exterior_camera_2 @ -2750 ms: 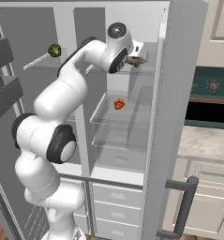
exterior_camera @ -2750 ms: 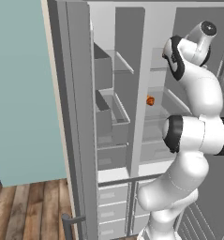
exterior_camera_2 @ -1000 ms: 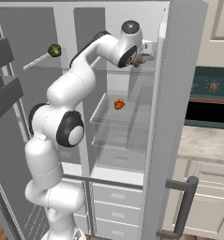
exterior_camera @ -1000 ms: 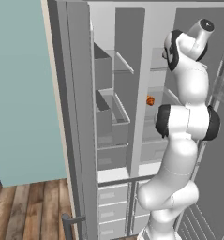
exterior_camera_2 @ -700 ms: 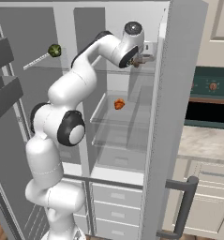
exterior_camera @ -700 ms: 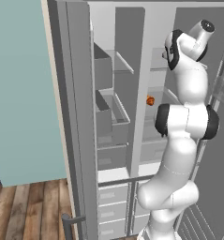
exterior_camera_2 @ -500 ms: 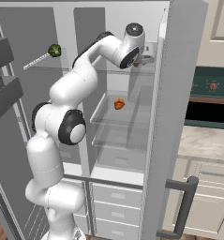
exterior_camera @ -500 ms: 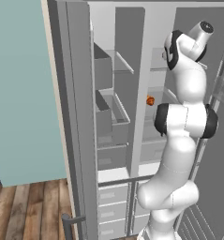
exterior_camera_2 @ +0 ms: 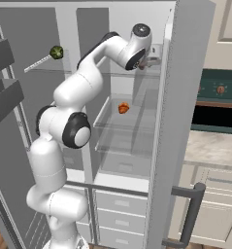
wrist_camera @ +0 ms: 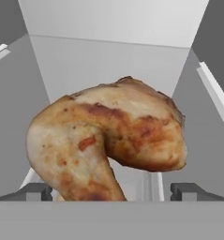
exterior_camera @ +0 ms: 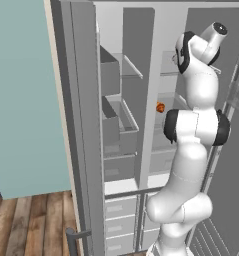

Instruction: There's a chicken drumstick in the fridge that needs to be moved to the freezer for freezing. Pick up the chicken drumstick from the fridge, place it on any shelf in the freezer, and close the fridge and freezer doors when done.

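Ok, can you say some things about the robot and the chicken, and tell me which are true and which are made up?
1. The gripper is open, one fingertip on each side of the chicken drumstick. True.
2. The fridge and freezer doors are shut. False: both stand open.
3. A small orange-red round item sits on a glass shelf below the hand. True.
4. The chicken drumstick is raw and pink. False: it is golden-brown.
5. The arm reaches down to the bottom drawers. False: it reaches up to a high fridge shelf.
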